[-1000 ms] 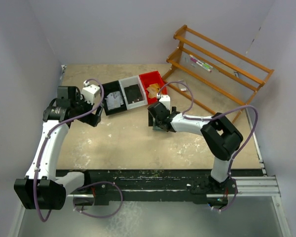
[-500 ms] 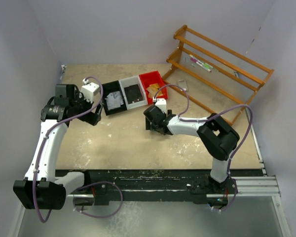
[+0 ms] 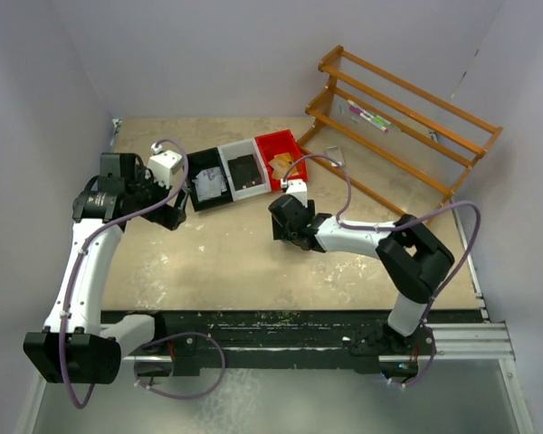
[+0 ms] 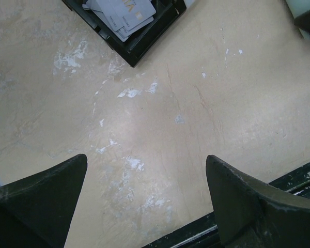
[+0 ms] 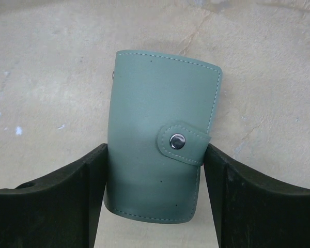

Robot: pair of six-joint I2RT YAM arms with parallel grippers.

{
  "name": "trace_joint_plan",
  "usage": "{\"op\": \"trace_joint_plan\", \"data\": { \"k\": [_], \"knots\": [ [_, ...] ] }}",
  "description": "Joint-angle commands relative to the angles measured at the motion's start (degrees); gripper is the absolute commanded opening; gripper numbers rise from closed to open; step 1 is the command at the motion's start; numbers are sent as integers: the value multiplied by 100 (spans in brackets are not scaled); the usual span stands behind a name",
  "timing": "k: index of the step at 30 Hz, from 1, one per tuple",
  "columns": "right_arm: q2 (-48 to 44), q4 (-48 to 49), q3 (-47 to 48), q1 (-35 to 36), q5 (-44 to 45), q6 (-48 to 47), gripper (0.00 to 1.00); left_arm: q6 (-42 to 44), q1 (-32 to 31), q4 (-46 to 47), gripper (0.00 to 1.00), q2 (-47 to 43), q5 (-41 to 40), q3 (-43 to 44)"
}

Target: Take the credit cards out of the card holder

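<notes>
My right pincer (image 5: 155,175) straddles the card holder (image 5: 157,113), which is held tilted just off the table (image 5: 51,77), folded shut with its snap tab fastened. My fingers (image 5: 57,206) sit against its two long sides, one on each, so I have it in my grip. My left pincer (image 4: 144,196) hangs spread wide over bare tabletop, holding nothing. Just beyond it, pale credit cards (image 4: 125,13) lie in a black bin (image 4: 144,44).

Mint-green card holder (image 5: 155,113), silver snap (image 5: 177,141), beige table (image 5: 41,77).
</notes>
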Motion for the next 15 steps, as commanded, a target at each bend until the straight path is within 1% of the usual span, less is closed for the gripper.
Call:
{"op": "trace_joint_plan", "data": {
  "k": [1, 7, 11, 15],
  "knots": [
    [-796, 783, -256, 80, -265, -711, 63, -88, 39, -3, 99, -23, 242, 291],
    [-1533, 1467, -484, 246, -743, -1321, 62, -375, 37, -113, 99, 102, 672, 436],
    [-1783, 1691, -357, 536, -829, -1530, 61, -699, 40, -270, 99, 250, 1094, 689],
    [-1891, 1843, 13, 815, -881, -1709, 61, -1087, 38, -433, 99, 399, 1552, 1046]
  ]
}}
